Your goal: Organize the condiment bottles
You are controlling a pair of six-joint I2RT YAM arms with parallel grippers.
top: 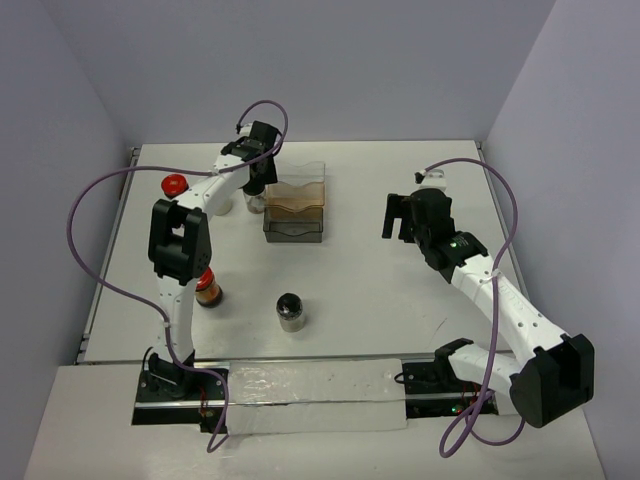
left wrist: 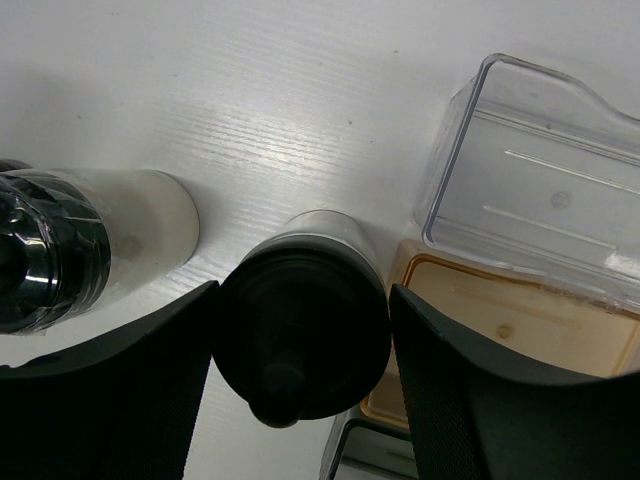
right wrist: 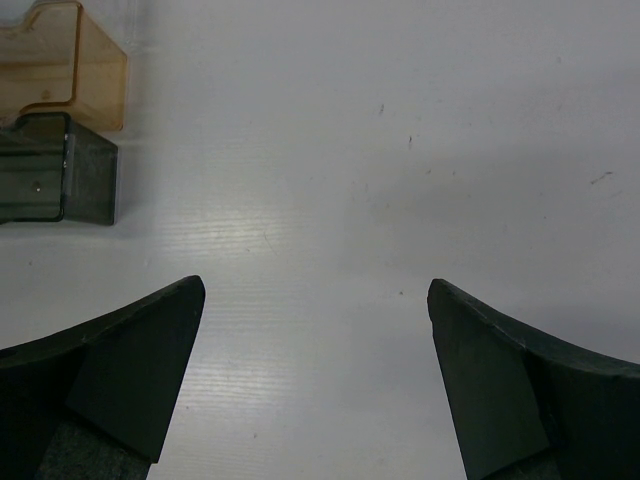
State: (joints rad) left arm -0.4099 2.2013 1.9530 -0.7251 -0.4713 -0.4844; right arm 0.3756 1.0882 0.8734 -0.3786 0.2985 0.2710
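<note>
Black-capped bottle stands just left of the tray, its cap between the open jaws of the left gripper. Well right of the tray, the right gripper hangs wide open, empty.

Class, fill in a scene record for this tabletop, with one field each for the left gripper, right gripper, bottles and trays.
Left gripper: closing around the cap of a black-capped bottle standing beside the trays
Right gripper: open, over bare table
Red-capped bottles: one far left; one near left, partly behind the left arm
Other black-capped bottles: one just left of the bottle at the left gripper; one near centre
Trays: clear tray, amber tray, dark tray, side by side
</note>
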